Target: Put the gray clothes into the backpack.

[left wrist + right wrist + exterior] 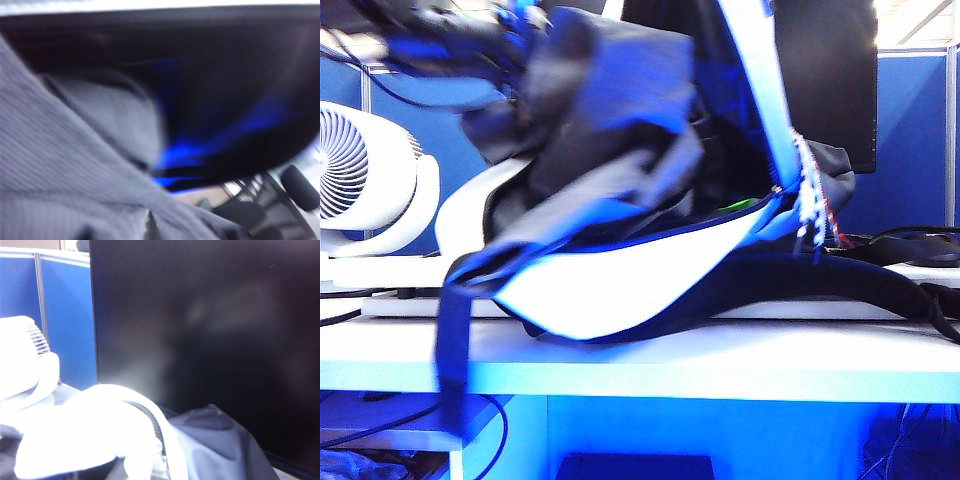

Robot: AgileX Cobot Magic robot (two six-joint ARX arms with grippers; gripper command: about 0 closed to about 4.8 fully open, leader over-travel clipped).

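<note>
Exterior view, backpack [620, 290]: lies on its side on the white tabletop [720, 360], mouth open upward, white panel toward the camera, speckled cords [810, 200] hanging at its right edge.
Exterior view, gray clothes [610, 130]: bunched and blurred over the backpack's open mouth, partly inside it and partly lifted above it.
Exterior view, left end effector [515, 20]: a blurred dark shape at the top left, right at the garment's upper end; its fingers cannot be made out here.
Exterior view, surroundings: a white fan [365, 180] at the far left, a dark monitor [825, 80] behind.
Left wrist view, gray clothes [75, 165]: ribbed fabric fills the near side, against the backpack's dark lining [225, 90]; the left end effector is closed, and the fabric hides its fingers.
Right wrist view, backpack [100, 425]: white rim and zipper close to the lens, a gray fold [215, 440] beside it, the monitor [210, 315] behind.
Right wrist view, right end effector: out of frame, closed; what it grips cannot be told.
</note>
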